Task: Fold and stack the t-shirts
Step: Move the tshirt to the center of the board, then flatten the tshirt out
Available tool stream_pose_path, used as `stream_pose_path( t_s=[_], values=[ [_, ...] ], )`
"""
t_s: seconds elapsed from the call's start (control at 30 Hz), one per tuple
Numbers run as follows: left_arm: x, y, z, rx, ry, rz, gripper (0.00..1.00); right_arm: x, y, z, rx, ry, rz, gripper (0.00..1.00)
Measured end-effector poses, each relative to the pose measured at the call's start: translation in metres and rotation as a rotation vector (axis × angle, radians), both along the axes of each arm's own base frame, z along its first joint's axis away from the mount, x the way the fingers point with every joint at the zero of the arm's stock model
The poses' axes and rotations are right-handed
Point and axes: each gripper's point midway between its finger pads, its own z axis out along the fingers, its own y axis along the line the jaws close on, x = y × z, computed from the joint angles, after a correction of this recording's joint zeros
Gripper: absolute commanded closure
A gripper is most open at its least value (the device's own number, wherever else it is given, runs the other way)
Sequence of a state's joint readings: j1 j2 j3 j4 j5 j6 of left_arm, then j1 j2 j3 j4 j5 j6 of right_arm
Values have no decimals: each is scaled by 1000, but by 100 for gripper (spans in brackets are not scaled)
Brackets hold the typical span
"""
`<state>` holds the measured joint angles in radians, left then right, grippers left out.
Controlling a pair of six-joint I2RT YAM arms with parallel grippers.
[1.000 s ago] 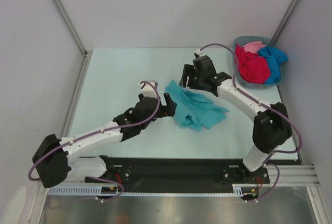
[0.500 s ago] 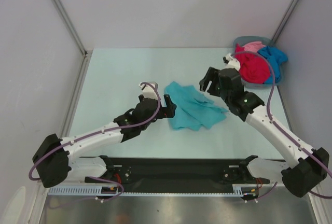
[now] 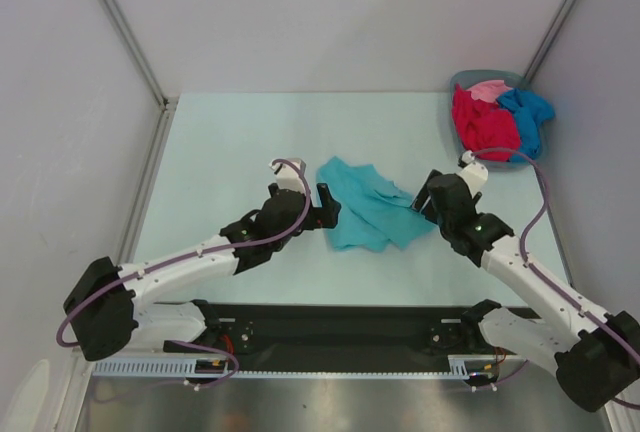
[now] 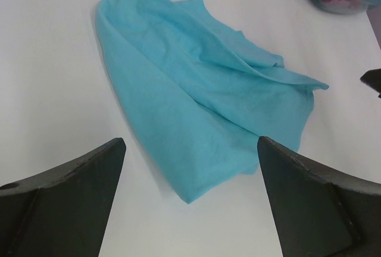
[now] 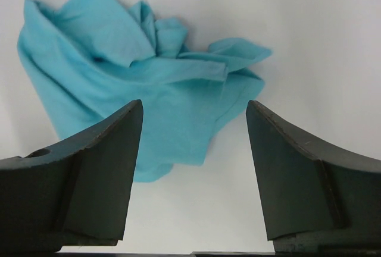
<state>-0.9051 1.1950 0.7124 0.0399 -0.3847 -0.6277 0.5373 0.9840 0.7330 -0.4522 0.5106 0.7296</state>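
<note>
Teal t-shirt (image 3: 368, 214) lies crumpled mid-table between both arms. Left gripper (image 3: 325, 204) and right gripper (image 3: 424, 202) are both wide open and empty. Risk: a pinch through several bunched layers would drag the heap instead of spreading it.

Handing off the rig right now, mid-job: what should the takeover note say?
Left pincer open, empty, beside the teal t-shirt's left edge.
Right pincer open, empty, beside its right edge.
The teal t-shirt lies crumpled on the table, unfolded.
Basket at far right holds red t-shirt, pink t-shirt, blue t-shirt, all heaped.
Done: nothing folded or stacked.
Left: fold all four, then stack.
</note>
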Motion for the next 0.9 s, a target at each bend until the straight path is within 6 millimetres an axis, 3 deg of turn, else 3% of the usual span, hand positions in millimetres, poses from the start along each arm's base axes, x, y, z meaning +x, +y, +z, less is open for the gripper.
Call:
stream_pose_path(
  t_s=[0.17, 0.3, 0.53, 0.67, 0.9],
  values=[
    [0, -1, -1, 1, 2, -3, 0, 10, -25, -5, 16, -9, -91, 27],
    [0, -1, -1, 1, 2, -3, 0, 6, -36, -36, 52, 40, -118, 27],
    [0, -1, -1, 1, 2, -3, 0, -5, -22, -83, 196, 101, -43, 29],
    [0, -1, -1, 1, 2, -4, 0, 0, -8, -85, 274, 70, 23, 30],
    [0, -1, -2, 2, 4, -4, 0, 18, 9, -65, 311, -29, 121, 31]
  ],
)
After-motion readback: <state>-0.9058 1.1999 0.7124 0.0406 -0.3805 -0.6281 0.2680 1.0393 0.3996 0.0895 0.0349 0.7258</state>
